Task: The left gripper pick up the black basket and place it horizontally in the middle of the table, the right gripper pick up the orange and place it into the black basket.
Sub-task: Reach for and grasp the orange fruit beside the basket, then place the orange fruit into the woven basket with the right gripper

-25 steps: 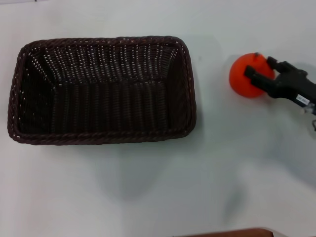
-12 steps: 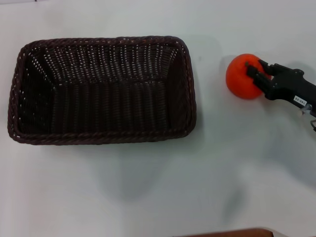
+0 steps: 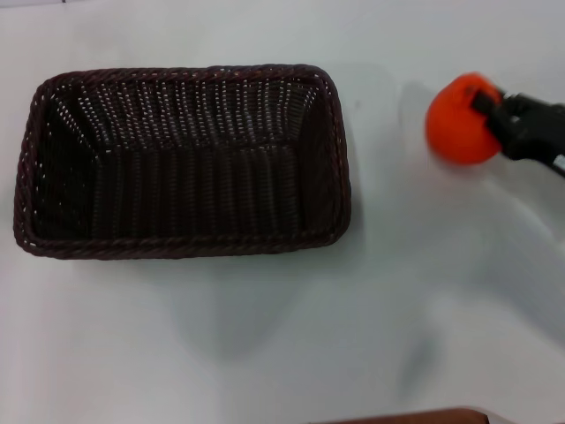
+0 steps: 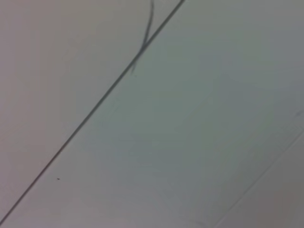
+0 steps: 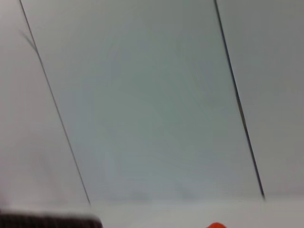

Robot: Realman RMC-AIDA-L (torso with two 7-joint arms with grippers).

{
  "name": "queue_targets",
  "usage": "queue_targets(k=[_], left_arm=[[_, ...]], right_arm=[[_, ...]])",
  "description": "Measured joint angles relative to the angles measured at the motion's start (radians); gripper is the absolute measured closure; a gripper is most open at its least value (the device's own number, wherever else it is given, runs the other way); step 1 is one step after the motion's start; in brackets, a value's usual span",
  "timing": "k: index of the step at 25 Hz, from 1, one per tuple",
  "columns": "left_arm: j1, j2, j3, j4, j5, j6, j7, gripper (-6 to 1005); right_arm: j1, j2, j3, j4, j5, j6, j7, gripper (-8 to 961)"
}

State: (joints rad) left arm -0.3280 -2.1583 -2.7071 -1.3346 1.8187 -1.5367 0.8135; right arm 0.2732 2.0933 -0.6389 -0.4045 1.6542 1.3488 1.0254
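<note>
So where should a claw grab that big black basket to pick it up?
Probably the braided rim of the black basket, on the short wall, coming straight down from above. The basket is open-topped and far too wide to span, so pinching one thin wall, one finger inside and one outside, suits it.

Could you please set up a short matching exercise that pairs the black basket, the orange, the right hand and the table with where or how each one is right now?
Things:
1. black basket
2. orange
3. right hand
4. table

States:
A. plain white surface under everything
B. gripped, to the right of the basket, not inside it
C. lying lengthwise on the table, nothing inside it
D. reaching in from the right edge, closed on the fruit

Pairs: 1-C, 2-B, 3-D, 4-A
</note>
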Motion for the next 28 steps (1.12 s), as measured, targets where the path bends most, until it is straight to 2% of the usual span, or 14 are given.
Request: queue_targets(k=[7, 10, 13, 16, 17, 22, 25, 28], left_arm=[[0.007, -0.001, 0.004, 0.001, -0.046, -0.012, -0.001, 95], [0.013, -0.003, 0.005, 0.002, -0.060, -0.021, -0.001, 95], [0.018, -0.005, 0.006, 0.010, -0.067, -0.025, 0.001, 96], [0.019, -0.005, 0.007, 0.027, -0.072, -0.025, 0.013, 97], [0.019, -0.006, 0.009, 0.036, -0.077, -0.026, 0.025, 97], [0.021, -0.005, 0.008, 0.141, -0.145, -0.027, 0.166, 98], [0.024, -0.003, -0.001, 0.219, -0.188, -0.022, 0.276, 99], [0.026, -0.002, -0.020, 0.300, -0.236, -0.022, 0.407, 99]], right_arm=[[-0.022, 0.006, 0.030, -0.191, 0.002, 0.269, 0.140, 838], [0.006, 0.006, 0.021, -0.250, 0.002, 0.387, 0.194, 861], [0.059, 0.005, -0.048, -0.292, 0.002, 0.417, 0.237, 881], [0.121, 0.001, -0.165, -0.300, -0.012, 0.364, 0.262, 890], [0.155, -0.002, -0.218, -0.299, -0.025, 0.313, 0.280, 891], [0.233, 0.000, -0.362, -0.283, -0.044, 0.088, 0.346, 896], [0.271, -0.002, -0.420, -0.281, -0.046, 0.007, 0.380, 769], [0.280, -0.002, -0.428, -0.285, -0.045, 0.005, 0.381, 648]])
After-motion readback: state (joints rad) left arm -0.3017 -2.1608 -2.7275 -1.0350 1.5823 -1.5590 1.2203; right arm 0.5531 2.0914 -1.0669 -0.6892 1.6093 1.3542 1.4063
